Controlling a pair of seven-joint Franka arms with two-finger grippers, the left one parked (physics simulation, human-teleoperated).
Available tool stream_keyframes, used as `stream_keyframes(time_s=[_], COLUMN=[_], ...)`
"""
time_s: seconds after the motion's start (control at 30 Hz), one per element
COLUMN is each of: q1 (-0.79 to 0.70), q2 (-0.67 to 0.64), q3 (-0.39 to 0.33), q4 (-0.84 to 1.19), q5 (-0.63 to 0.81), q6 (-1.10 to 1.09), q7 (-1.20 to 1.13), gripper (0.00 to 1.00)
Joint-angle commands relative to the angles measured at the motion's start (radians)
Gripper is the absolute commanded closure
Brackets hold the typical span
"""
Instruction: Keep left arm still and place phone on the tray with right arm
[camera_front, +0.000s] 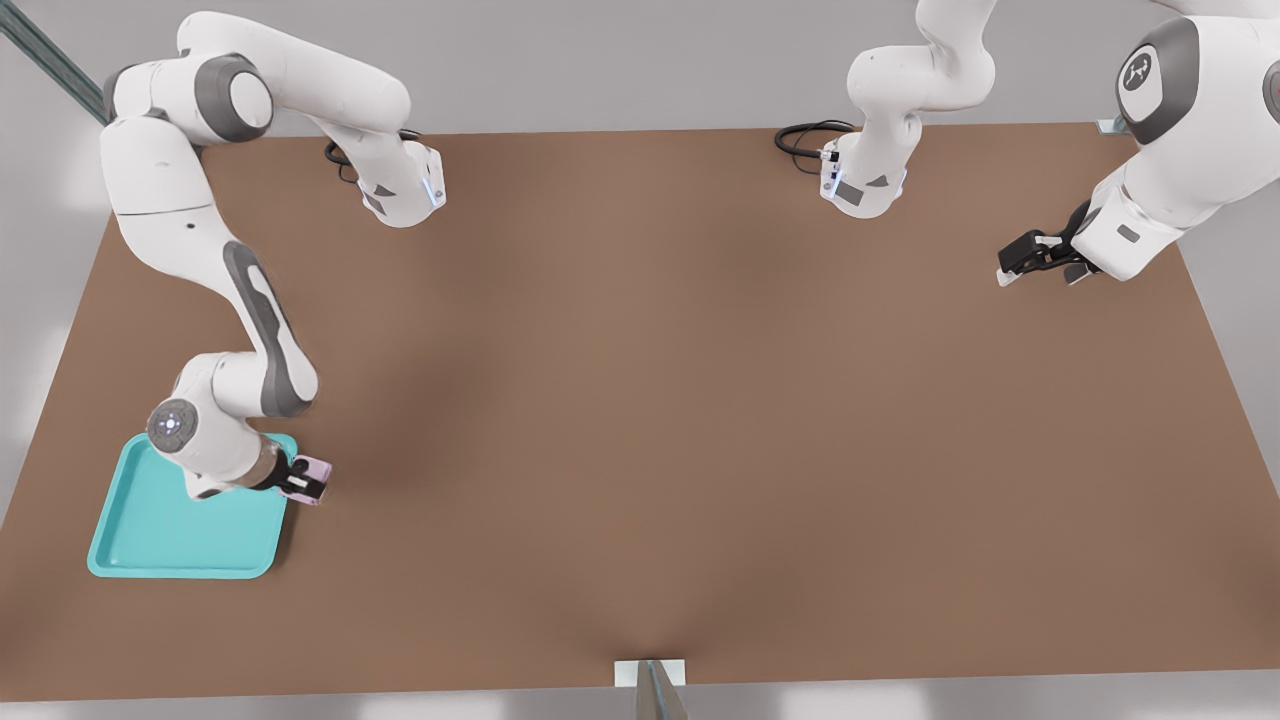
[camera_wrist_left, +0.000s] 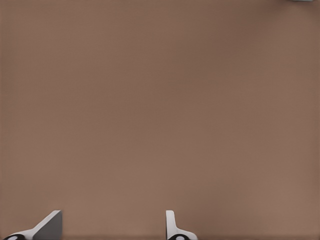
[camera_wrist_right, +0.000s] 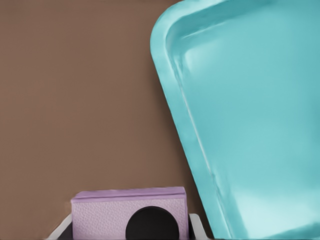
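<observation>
End effector: the right arm (camera_front: 255, 310)'s end effector (camera_front: 303, 480) hung at the tray's edge, on the front view's right side of it; its fingers were clenched on the phone, a pale finger showing at each side of the phone in the right wrist view.
Phone: the phone (camera_wrist_right: 130, 214) sat between the fingers, one round black lens facing the wrist camera; pinkish-lilac, textured face; in the front view it (camera_front: 317, 468) appeared just beyond the tray's rim, over the brown table (camera_front: 700, 420) rather than over the tray floor.
Tray: the tray (camera_front: 150, 530) lay just beside the end effector, turquoise, nothing resting in it; the arm's wrist overhung its near corner.
Done: pick-up judged complete; carry judged nearly complete.
Left: a short shift inward over the tray, a lowering, a letting go; phone not yet on the tray.
Height: whether the phone was raised above the rim could not be told.
Writing: none readable on phone or tray; no brand seen on either.
</observation>
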Motion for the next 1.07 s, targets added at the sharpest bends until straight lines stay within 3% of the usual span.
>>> stream_keyframes(time_s=[0.0,0.17,0.2,0.37,0.4,0.47,0.53,0.57,0.6,0.67,0.7,0.8,1.03], q1=[-0.053,-0.116,-0.116,-0.108,-0.102,-0.081,-0.036,-0.028,0.103,0.522,0.553,0.470,0.481], q2=[0.007,0.113,0.114,0.041,-0.048,-0.100,-0.132,-0.220,-0.267,-0.467,-0.485,-0.554,-0.551], q3=[-0.001,-0.042,-0.044,-0.015,0.020,0.175,0.269,0.290,0.167,-0.390,-0.424,-0.346,-0.343], q4=[0.012,0.148,0.154,0.197,0.202,0.404,0.503,0.490,0.501,0.435,0.428,0.354,0.351], q5=[-0.008,-0.007,0.001,-0.001,0.001,-0.011,-0.031,-0.028,-0.022,0.212,0.214,0.209,0.188], q6=[-0.011,-0.007,-0.010,-0.128,-0.221,-0.514,-0.651,-0.683,-0.757,-0.852,-0.863,-0.870,-0.872], q7=[-0.474,-0.682,-0.673,-0.674,-0.661,-0.549,-0.392,-0.339,-0.309,-0.381,-0.389,-0.388,-0.386], gripper=[0.25,0.23,0.00,0.00,0.00,0.00,0.00,0.00,0.00,0.00,0.00,0.00,0.00])
